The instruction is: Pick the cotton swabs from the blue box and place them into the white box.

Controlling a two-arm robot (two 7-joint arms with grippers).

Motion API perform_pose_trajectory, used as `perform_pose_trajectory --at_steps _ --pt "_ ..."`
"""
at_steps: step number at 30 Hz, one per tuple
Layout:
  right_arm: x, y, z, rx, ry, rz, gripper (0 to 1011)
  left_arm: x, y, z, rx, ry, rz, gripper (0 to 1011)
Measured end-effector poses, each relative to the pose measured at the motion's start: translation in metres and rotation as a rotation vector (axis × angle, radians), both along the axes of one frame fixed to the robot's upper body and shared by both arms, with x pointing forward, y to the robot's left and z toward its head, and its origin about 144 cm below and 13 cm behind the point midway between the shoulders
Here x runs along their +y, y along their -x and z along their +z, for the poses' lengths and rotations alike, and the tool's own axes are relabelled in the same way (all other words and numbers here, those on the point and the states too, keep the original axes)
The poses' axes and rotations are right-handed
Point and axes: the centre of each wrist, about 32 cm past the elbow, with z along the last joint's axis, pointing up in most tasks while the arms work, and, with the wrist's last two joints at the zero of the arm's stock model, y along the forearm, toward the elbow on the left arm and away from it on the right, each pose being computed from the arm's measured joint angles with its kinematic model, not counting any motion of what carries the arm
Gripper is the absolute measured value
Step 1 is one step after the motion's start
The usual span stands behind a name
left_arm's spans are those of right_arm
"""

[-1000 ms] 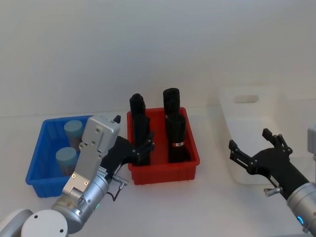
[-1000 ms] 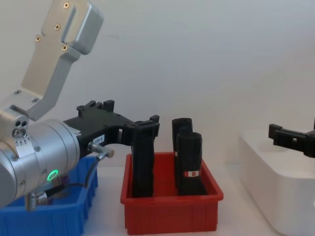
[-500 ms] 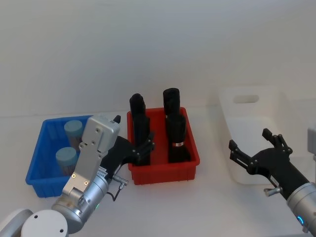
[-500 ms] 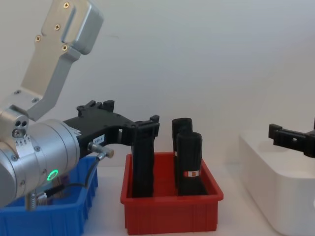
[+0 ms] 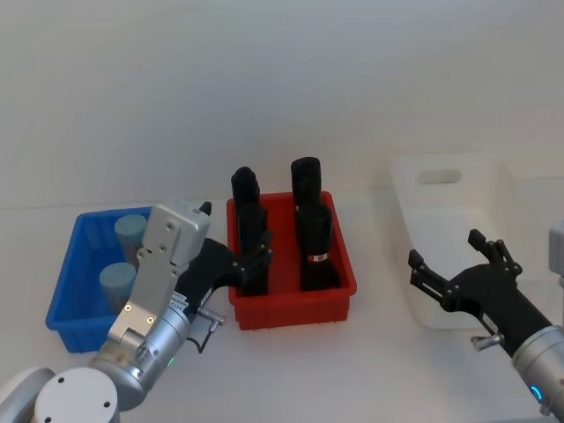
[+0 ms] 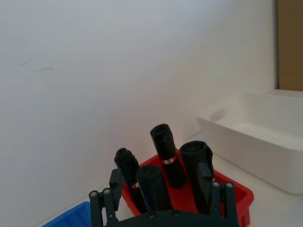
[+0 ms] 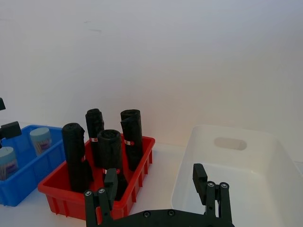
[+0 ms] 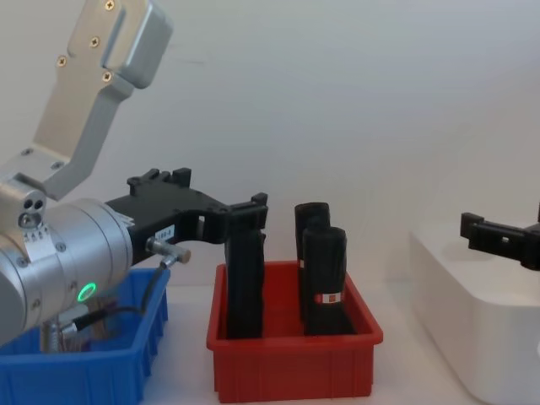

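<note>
Grey-lidded cotton swabs [image 5: 117, 282] in blue box [image 5: 69, 275], from overhead

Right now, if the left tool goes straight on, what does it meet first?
Probably the left tool hits the nearest black roll in the red bin; depth is unclear. The right tool idles by the white box.

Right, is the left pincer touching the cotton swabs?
Apart. The head view shows the left pincer at the red bin, clear of the cotton swabs in the blue box.
</note>
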Motion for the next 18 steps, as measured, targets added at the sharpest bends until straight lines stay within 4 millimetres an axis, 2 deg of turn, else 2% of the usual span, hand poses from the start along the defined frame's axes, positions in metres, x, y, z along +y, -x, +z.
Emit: perform_pose_trajectory --at_steps 18 --pt "0.000 0.000 0.000 0.000 0.000 0.000 1002 0.023 -0.028 0.009 0.102 0.032 0.087 1004"
